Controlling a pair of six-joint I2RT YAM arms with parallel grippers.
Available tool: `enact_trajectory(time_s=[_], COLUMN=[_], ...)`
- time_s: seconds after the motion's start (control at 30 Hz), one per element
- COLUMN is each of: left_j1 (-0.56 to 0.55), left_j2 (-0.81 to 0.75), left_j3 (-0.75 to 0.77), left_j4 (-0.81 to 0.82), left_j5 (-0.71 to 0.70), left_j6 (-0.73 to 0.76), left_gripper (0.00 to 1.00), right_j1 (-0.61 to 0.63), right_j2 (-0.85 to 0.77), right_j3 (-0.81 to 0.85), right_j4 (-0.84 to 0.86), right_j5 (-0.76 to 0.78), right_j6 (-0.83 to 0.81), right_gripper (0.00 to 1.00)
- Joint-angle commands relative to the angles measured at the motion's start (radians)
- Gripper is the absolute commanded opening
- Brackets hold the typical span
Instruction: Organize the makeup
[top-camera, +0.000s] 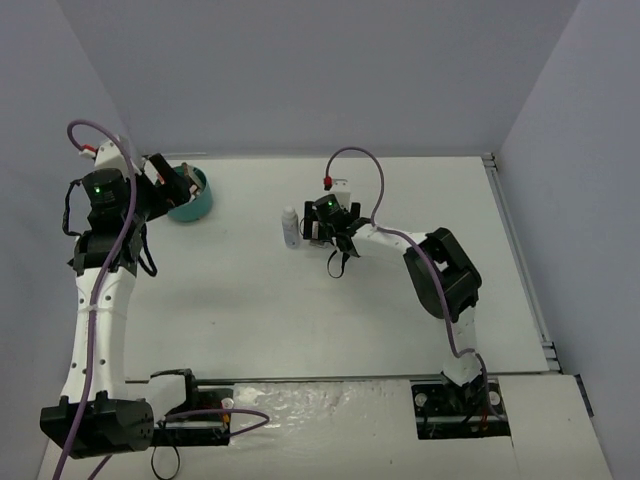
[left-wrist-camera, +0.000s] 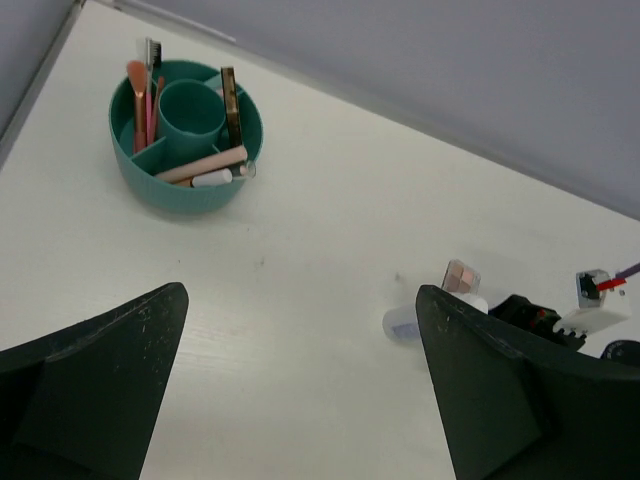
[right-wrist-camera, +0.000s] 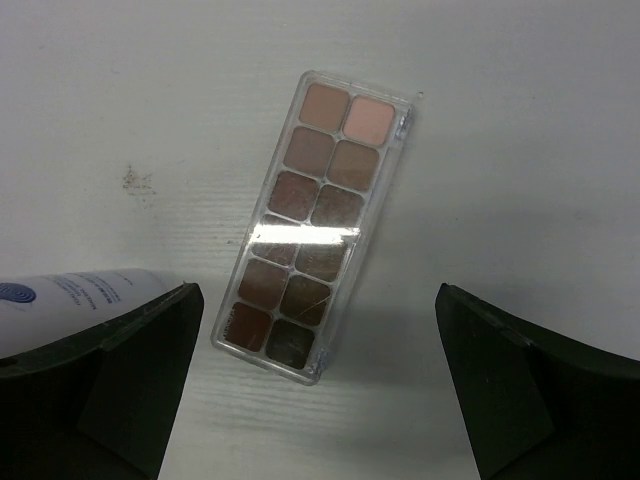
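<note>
One pinkish-brown rectangular clear-plastic palette (right-wrist-camera: 312, 225) lies flat on the white tabletop (right-wrist-camera: 520, 120) beneath my spread-open right tool (right-wrist-camera: 315, 298); I judge it light, stiff, slick, best pinched across its long edges.

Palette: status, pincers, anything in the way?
Left pincer open, empty. Right pincer open over palette, not gripping. Palette flat on table. White bottle standing close beside.
</note>
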Motion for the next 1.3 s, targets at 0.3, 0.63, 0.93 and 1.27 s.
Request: enact_trajectory(time_s=[0.3, 0.63, 0.93, 1.27], left_j1=[-0.001, -0.002, -0.021, -0.037], left_j2=[-0.011, -0.014, -0.036, -0.023], left_j3=[-0.055, -0.062, -0.066, -0.07], left_j4=[-0.004, -0.006, -0.014, -0.02], left_j5=[0.099, 0.145, 0.221, 0.227], left_j6=[-0.005, -0.014, -0.031, -0.028], left_gripper=[0.97, 0.97, 0.97, 0.97], right_j1=[0.031, -0.016, -0.075, -0.078], right_j2=[0.109, 0.014, -0.111, -0.05], right_j3=[0.093, -0.114, -0.241, -0.182], right_j4=[-0.011, -0.012, 0.013, 0.022], right_j5=[0.196, 0.073, -0.105, -0.199], right_j6=[0.012, -0.052, -0.222, -0.375], right_gripper=[0.98, 0.91, 0.8, 0.75])
